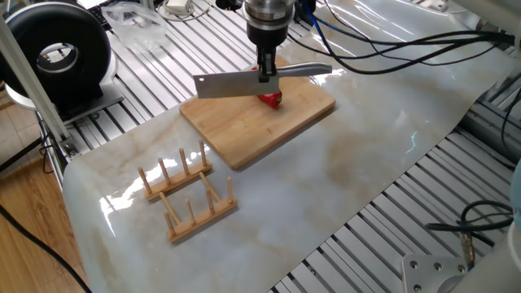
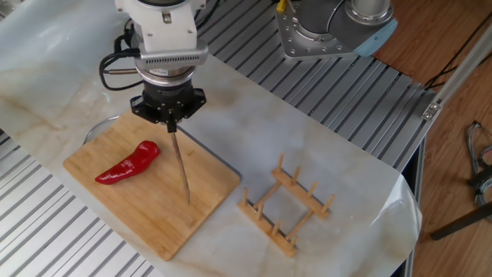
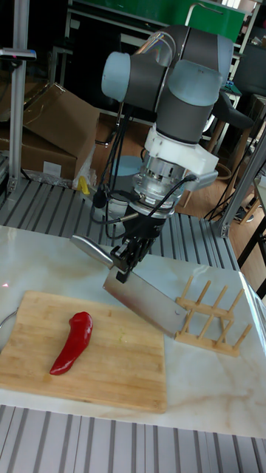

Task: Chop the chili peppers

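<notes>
One whole red chili pepper lies on the wooden cutting board, toward its left side in the other fixed view. In one fixed view only the chili's stem end shows below the blade. My gripper is shut on the blade of a steel cleaver, next to the handle. The blade hangs edge down above the board, a little to the right of the chili and apart from it.
A wooden peg rack stands on the marble sheet beside the board. A black round device sits at the far left in one fixed view. Cables trail from the arm. Slatted metal table edges surround the sheet.
</notes>
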Tool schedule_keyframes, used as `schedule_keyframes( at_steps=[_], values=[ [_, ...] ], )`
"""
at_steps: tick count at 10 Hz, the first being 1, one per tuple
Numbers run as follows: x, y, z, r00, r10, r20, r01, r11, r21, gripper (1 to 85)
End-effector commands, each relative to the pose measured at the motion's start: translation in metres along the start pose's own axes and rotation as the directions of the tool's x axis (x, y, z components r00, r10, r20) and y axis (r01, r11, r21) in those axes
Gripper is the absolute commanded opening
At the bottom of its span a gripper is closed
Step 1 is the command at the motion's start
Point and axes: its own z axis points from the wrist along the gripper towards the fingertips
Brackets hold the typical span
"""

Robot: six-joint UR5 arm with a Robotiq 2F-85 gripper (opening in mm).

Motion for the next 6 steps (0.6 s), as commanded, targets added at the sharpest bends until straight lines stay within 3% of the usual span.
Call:
schedule_keyframes(
  at_steps=[1,2,3,4,5,6],
  values=[
    [-0.010,0.014,-0.002,0.998,0.060,0.033,-0.058,0.997,-0.053,1.3],
    [-0.001,0.009,-0.002,0.995,0.103,-0.002,-0.103,0.994,-0.033,1.3],
    [0.014,0.001,-0.002,0.986,0.159,-0.055,-0.158,0.987,0.006,1.3],
    [0.023,-0.009,-0.003,0.981,0.172,-0.084,-0.168,0.984,0.053,1.3],
    [0.013,-0.010,-0.002,0.986,0.161,-0.047,-0.159,0.987,0.031,1.3],
    [0.007,-0.023,-0.003,0.991,0.133,-0.017,-0.132,0.991,0.014,1.3]
  ],
)
